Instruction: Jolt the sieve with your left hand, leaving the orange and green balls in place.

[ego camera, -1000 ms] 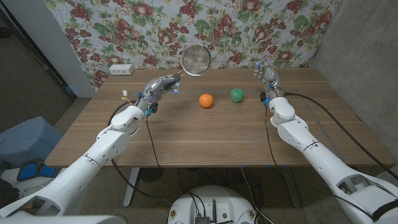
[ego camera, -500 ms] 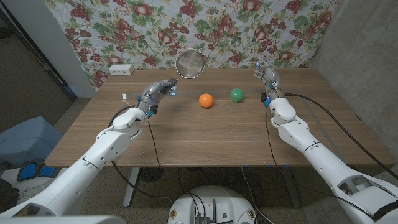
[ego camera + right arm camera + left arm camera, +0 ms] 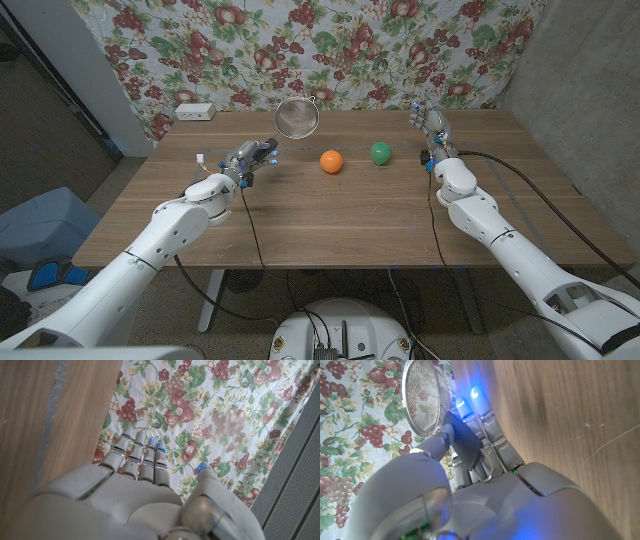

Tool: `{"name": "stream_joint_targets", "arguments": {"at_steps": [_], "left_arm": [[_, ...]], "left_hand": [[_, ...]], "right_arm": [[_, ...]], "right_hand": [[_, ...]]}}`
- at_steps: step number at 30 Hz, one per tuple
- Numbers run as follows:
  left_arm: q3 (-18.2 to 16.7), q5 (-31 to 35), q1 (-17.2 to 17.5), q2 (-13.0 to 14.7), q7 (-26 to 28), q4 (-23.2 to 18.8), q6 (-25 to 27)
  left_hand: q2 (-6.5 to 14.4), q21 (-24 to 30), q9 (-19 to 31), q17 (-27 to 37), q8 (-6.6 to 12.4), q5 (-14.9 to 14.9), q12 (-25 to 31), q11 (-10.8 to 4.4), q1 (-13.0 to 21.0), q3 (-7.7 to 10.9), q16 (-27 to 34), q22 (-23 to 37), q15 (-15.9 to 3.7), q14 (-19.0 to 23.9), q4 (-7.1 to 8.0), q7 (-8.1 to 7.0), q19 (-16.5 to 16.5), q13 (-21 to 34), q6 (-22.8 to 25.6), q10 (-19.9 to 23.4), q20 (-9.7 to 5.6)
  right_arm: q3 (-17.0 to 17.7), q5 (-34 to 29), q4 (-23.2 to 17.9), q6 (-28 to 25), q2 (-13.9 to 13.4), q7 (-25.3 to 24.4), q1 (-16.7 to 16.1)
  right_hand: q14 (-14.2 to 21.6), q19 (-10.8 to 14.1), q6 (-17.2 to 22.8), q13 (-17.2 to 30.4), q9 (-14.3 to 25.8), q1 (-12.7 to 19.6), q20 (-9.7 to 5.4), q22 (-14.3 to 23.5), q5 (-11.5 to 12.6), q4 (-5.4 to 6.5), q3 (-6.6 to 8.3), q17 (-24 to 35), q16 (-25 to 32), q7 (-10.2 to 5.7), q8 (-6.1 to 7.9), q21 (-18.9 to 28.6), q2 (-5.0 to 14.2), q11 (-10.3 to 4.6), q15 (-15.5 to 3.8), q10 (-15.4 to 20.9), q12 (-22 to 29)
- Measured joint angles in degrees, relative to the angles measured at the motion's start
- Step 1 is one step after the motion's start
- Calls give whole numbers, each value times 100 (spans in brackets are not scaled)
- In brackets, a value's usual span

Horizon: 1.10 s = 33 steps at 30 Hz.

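So the left hand [image 3: 250, 157] is out over the left-middle part of the table [image 3: 300, 215], and its fingers [image 3: 481, 415] are wrapped around the dark handle [image 3: 462, 442] of the sieve [image 3: 296, 118], gripping it. In the head view the sieve is held up off the wood, its round mesh bowl hanging over the far edge of the table against the flowery cloth [image 3: 330, 40] behind. The left wrist view gives a nice close look: the metal rim and mesh sit right past the fingertips, with the handle pinned between thumb and fingers, and little blue lights glowing on the fingers. The orange ball [image 3: 331, 161] sits on the table to the right of the left hand, roughly mid-table, and the green ball [image 3: 381, 153] is just right of it and a touch farther back, the two near each other but not touching. Neither ball touches the sieve or either hand. The right hand [image 3: 432, 128] is up near the far right side of the table, well apart from the green ball, holding nothing; the right wrist view shows its fingers [image 3: 142, 457] partly bent side by side with the thumb a bit apart. There's also a white box [image 3: 194, 111] at the far left corner of the table.
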Motion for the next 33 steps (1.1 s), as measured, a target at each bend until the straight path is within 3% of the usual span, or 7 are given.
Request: {"name": "stream_joint_targets", "arguments": {"at_steps": [8, 19, 26, 33], "left_arm": [[-7, -234, -148, 98, 275, -150, 512], [11, -351, -221, 193, 313, -215, 729], [72, -213, -206, 211, 12, -128, 426], [159, 141, -154, 162, -539, 129, -324]], "left_hand": [[0, 22, -27, 0, -14, -1, -43, 0, 0, 0, -1, 0, 8, 9, 0, 1, 0, -14, 0, 0, 0], [0, 44, -26, 1, -36, -7, -44, -1, 0, -1, -5, 1, 18, 19, 0, 2, 0, -14, -1, 0, 0], [-8, 44, -24, 1, -57, -23, -44, -1, 8, -1, -5, 1, 12, 14, 0, 2, 0, -15, -1, 0, 0], [-7, 44, -30, 1, -70, -28, -44, -37, 8, 2, -5, 1, 7, 8, 4, 1, -22, -13, 0, -35, -22]], "right_arm": [[12, 2, -11, 14, -11, -2, -23], [25, 10, -41, 49, -12, -18, -59], [31, 12, -53, 54, -12, -28, -71], [33, 12, -57, 54, -11, -39, -72]], "right_hand": [[0, 0, 0, -5, 0, 0, 0, 0, 0, 0, 0, 0, 0, 0, 0, 0, 0, 0, 0, 0, 0], [0, 0, 0, -26, 0, 0, 0, 0, 0, 8, 39, 14, 2, 0, 0, 0, 0, 0, 0, 0, 0], [0, 0, 0, -26, 0, 0, 0, 27, 0, 8, 39, 13, 4, 0, 0, 0, 0, 0, 0, 0, 0], [0, 0, 0, -26, 0, 0, 0, 30, 0, 8, 39, 13, -23, 0, 0, 0, 0, 0, 0, 0, 0]]}}
